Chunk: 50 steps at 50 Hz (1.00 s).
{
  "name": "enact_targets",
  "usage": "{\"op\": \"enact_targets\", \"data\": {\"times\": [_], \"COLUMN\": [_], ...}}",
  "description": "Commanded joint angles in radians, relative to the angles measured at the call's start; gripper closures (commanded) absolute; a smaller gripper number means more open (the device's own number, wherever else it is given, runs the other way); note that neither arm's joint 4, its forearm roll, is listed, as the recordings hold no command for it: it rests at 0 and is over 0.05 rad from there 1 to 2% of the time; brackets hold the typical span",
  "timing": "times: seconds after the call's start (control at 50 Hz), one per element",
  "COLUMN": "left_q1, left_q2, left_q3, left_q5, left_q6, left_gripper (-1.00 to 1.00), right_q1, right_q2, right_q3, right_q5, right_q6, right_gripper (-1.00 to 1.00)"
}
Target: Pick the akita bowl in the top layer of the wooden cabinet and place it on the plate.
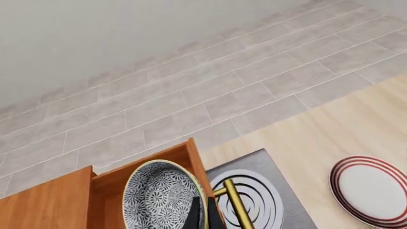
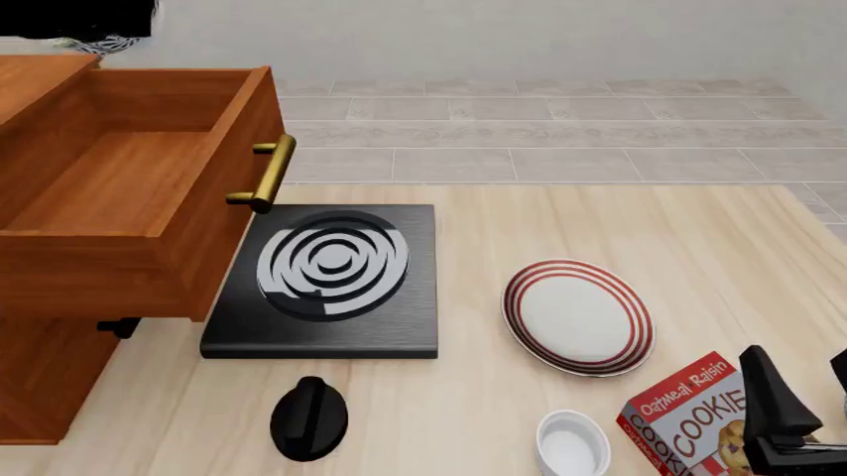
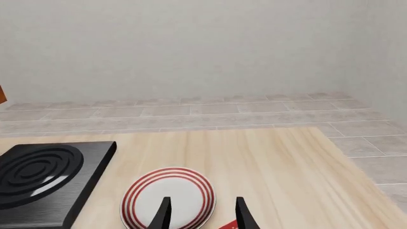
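At the far left of the table stands the large reddish-brown wooden cabinet (image 2: 54, 367), its uppermost drawer (image 2: 133, 198) pulled out, brass bar handle (image 2: 269, 174) facing right, and its wooden box interior bare in the front view. The small round akita bowl (image 1: 162, 195), patterned in dense blue-black and white with a pale rim, hangs tipped on edge above that drawer in the left wrist view, its inside facing the camera. The left gripper (image 1: 203, 217) is clamped on the bowl's rim, fingers close together. In the front view only a speckled scrap shows at the top left corner.

Right of the cabinet lies a black square stove (image 2: 331, 283) with white rings, a black knob-like object (image 2: 309, 416) in front of it. Further right sits the round white plate (image 2: 578, 317) with red concentric rings, bare. Near it are a plain white small bowl (image 2: 573, 444) and a red cookie box (image 2: 688, 421). The right gripper (image 3: 202, 210) hovers by the box, fingers apart, holding nothing.
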Motion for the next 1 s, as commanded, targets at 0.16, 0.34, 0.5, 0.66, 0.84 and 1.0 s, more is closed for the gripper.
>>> {"op": "enact_targets", "data": {"times": [0.16,0.34,0.5,0.66,0.84,1.0], "left_q1": [-0.047,-0.080,-0.104,-0.128,-0.159,-0.182], "left_q2": [0.011,0.021,0.033,0.045,0.060,0.074], "left_q3": [-0.011,-0.014,-0.001,0.007,0.019,0.031], "left_q5": [-0.035,-0.052,-0.075,-0.092,-0.117,-0.135], "left_q6": [0.036,0.051,0.062,0.067,0.077,0.083], "left_gripper": [1.00,1.00,1.00,1.00,1.00,1.00], "right_q1": [-0.001,0.000,0.002,0.003,0.004,0.003], "right_q2": [-0.002,-0.007,-0.005,-0.004,-0.007,-0.006], "right_q3": [-0.001,-0.002,-0.002,-0.002,-0.002,-0.002], "right_q5": [0.001,0.007,0.005,0.004,0.008,0.007], "right_q6": [-0.001,-0.003,-0.006,-0.008,-0.007,-0.005], "right_gripper": [-1.00,-1.00,-1.00,-1.00,-1.00,-1.00]}}
